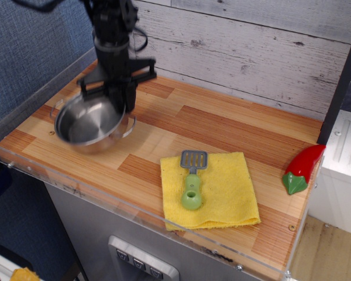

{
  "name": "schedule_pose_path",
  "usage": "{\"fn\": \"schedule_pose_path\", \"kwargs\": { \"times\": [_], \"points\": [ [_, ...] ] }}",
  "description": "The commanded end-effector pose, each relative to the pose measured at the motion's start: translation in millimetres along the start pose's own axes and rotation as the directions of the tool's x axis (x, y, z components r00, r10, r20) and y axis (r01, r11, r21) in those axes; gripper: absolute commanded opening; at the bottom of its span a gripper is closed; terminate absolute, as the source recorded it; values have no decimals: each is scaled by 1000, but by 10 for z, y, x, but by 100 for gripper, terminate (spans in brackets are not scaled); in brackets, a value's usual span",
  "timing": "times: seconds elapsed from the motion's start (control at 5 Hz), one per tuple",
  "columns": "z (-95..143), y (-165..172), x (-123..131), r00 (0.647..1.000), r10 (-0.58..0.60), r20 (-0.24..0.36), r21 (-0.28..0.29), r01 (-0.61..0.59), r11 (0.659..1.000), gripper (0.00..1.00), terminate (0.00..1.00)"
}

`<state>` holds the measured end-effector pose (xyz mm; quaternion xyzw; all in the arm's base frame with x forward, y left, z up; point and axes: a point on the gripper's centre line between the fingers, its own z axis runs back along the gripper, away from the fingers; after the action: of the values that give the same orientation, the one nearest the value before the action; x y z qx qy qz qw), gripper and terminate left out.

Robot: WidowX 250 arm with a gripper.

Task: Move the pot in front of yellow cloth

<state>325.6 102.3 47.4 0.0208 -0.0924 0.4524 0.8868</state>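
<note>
The shiny steel pot [86,124] is at the left of the wooden counter, blurred and raised a little off the wood. My black gripper [119,100] comes down from above and is shut on the pot's far right rim. The yellow cloth [225,190] lies flat near the front edge, right of the pot and apart from it. A green spatula [192,180] lies on the cloth's left half.
A red pepper toy [302,167] lies at the counter's right edge. A clear acrylic rim [76,190] runs along the front and right sides. A grey plank wall [240,52] stands behind. Bare wood lies between the cloth and the wall.
</note>
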Motion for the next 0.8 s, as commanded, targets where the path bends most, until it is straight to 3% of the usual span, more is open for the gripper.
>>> {"fn": "schedule_pose_path", "kwargs": {
  "times": [0.0, 0.2, 0.6],
  "points": [
    [783, -391, 123, 992, -17, 129, -135, 35, 990, 0, 0],
    [932, -609, -27, 988, -62, 140, -165, 85, 983, 0, 0],
    [982, -1049, -344, 969, -202, 141, -198, 227, 954, 0, 0]
  ]
}}
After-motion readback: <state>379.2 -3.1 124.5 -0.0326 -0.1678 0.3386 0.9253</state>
